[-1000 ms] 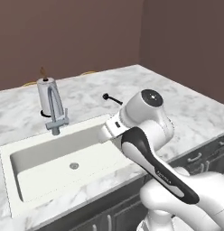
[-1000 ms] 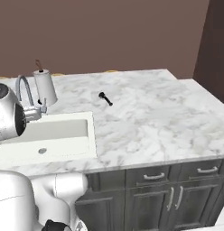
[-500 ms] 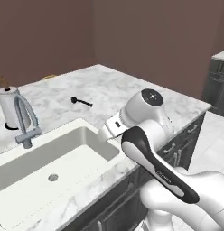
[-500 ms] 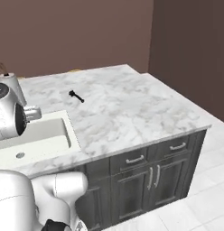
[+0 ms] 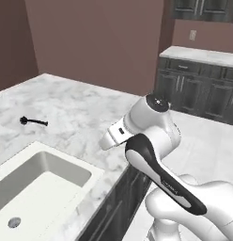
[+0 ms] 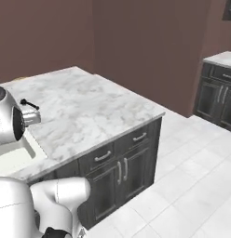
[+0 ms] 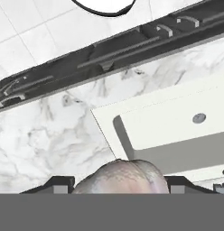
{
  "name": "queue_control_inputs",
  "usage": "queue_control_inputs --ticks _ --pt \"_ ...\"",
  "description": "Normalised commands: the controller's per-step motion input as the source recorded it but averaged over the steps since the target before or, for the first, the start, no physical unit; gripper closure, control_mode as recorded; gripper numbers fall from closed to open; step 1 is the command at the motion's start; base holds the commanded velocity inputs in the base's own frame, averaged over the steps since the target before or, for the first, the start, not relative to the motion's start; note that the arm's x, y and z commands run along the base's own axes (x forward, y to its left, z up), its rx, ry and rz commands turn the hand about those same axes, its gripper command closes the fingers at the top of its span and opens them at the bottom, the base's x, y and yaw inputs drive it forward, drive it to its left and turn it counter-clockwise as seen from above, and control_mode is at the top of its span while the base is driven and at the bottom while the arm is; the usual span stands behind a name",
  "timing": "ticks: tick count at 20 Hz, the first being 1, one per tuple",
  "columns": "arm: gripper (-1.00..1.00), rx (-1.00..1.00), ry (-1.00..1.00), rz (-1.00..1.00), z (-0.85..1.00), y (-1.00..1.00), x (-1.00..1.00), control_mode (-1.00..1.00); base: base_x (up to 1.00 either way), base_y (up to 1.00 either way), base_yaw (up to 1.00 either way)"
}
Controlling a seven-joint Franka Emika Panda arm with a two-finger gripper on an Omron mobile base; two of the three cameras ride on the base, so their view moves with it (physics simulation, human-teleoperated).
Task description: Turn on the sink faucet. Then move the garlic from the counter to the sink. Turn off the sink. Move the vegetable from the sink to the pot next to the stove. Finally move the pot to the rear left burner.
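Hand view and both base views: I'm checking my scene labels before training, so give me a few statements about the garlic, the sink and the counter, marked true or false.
1. The garlic sits between the finger tips of the gripper. True.
2. The garlic lies in the sink beside the drain. False: it is in the gripper, outside the basin.
3. A small black object lies on the counter beyond the sink. True.
4. The cabinets under the counter are white. False: they are dark grey with metal handles.
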Motion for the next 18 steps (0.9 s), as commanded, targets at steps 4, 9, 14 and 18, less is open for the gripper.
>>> queue_control_inputs --ticks 4,9,14,18 --pt "1.00 0.00 0.00 0.00 0.00 0.00 0.00 1.00 0.29 -0.60 -0.50" --pt "1.00 0.00 0.00 0.00 0.00 0.00 0.00 1.00 0.28 -0.59 -0.50" --pt "1.00 0.00 0.00 0.00 0.00 0.00 0.00 1.00 0.33 -0.59 -0.48" --pt "1.00 0.00 0.00 0.00 0.00 0.00 0.00 1.00 0.37 -0.55 -0.48"
